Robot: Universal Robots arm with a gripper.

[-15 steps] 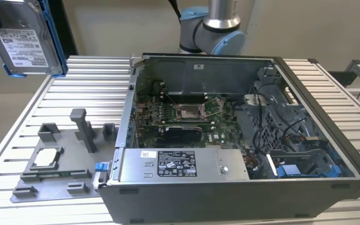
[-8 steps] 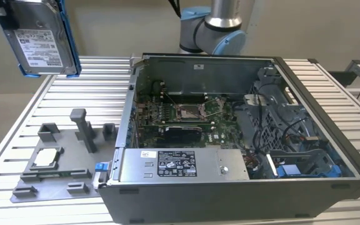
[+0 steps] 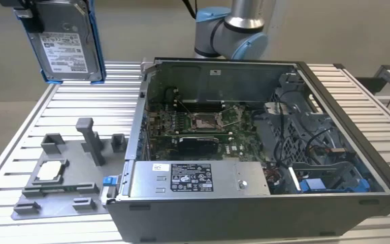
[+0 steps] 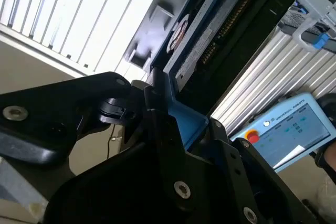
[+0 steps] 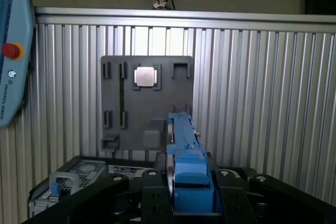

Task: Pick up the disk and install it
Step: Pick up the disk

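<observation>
The disk (image 3: 66,46) hangs in the upper left of the exterior view, its long axis upright and label toward the camera. It is clear above the table (image 3: 79,109) and well apart from the open case (image 3: 249,218) at centre and right. The gripper (image 5: 188,195) is pinched on the disk's upper end, so the disk runs straight out from the fingers, with the case lower and toward the exterior view's right.
</observation>
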